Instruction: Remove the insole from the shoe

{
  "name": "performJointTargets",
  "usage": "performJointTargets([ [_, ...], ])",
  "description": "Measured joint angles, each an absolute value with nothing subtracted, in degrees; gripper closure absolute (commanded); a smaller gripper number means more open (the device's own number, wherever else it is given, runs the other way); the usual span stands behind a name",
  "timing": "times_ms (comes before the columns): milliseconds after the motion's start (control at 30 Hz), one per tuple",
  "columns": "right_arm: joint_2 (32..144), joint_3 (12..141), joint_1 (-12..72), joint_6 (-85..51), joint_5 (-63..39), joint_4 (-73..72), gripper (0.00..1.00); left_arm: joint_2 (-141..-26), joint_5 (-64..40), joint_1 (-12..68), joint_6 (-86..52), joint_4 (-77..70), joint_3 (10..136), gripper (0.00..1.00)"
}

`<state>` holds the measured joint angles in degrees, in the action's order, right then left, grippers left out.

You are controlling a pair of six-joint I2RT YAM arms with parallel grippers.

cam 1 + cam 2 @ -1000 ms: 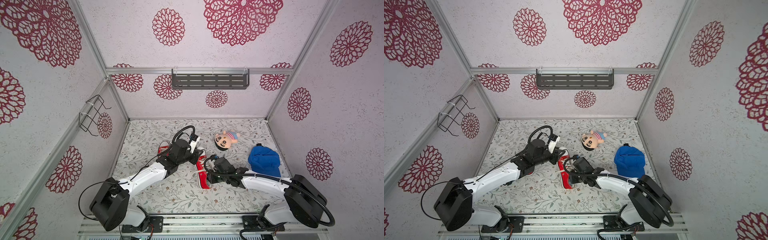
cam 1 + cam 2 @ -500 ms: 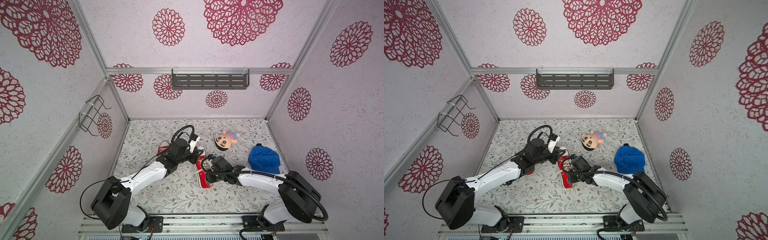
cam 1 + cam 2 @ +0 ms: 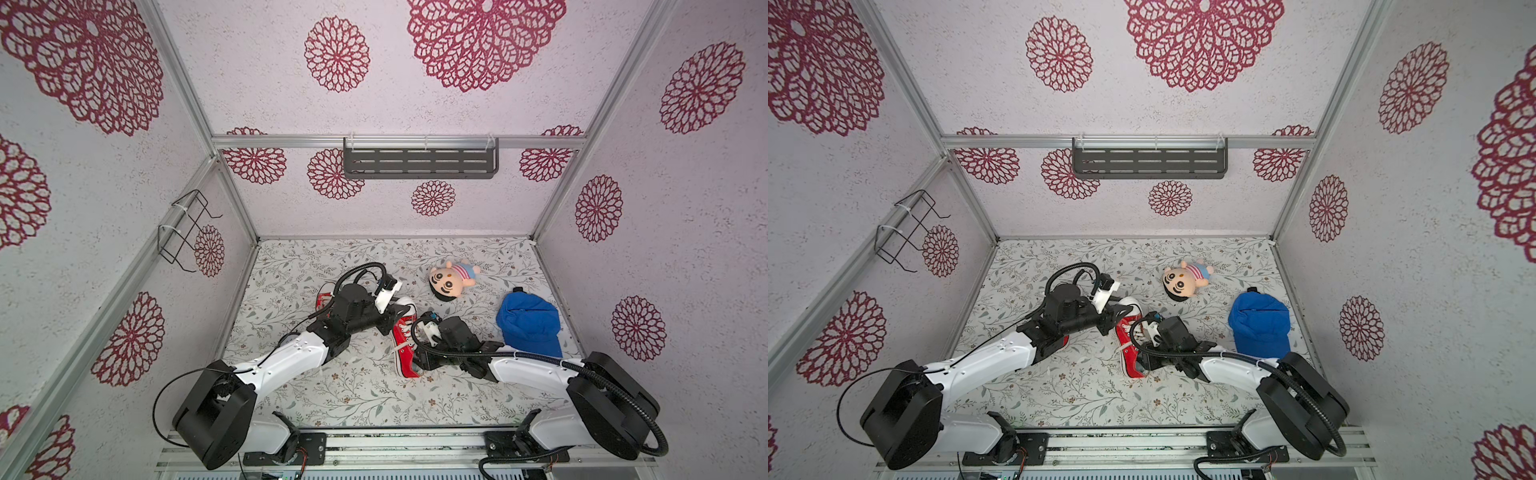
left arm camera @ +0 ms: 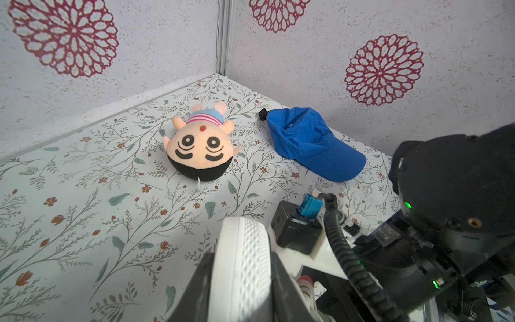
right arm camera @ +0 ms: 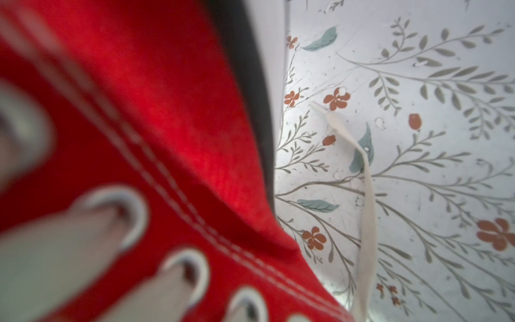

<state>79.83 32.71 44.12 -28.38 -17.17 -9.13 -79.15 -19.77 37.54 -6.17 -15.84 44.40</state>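
Note:
A red high-top shoe (image 3: pixel 404 347) with white laces lies on the floral floor in both top views. My left gripper (image 4: pixel 242 281) is shut on its white ribbed toe rubber (image 4: pixel 242 251), one dark finger on each side. It reaches the shoe from the left (image 3: pixel 390 322). My right gripper (image 3: pixel 420 359) presses against the shoe's near end from the right. Its fingers are hidden. The right wrist view is about half filled by blurred red canvas (image 5: pixel 167 111), eyelets and laces. The insole is hidden.
A second red shoe (image 3: pixel 325 296) lies partly under my left arm. A plush doll (image 3: pixel 451 280) and a blue cap (image 3: pixel 528 328) lie to the right. A loose lace end (image 5: pixel 365 195) trails on the floor. A wire rack (image 3: pixel 187 230) and a grey shelf (image 3: pixel 419 160) hang on the walls.
The right arm has shifted slightly beside the shoe. The left gripper keeps its hold on the toe, and the shoe has stayed where it was.

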Motion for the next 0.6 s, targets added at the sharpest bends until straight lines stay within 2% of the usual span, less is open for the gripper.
performJointTargets([
  [467, 79.8, 32.3, 43.7, -28.1, -19.6, -10.4, 0.57, -79.3, -21.3, 37.1, -5.5, -22.0, 41.6, 1.00],
  [600, 80.8, 32.9, 44.4, -28.0, -19.1, -10.4, 0.60, -79.8, -21.3, 36.9, -5.5, -22.5, 41.6, 1.00],
])
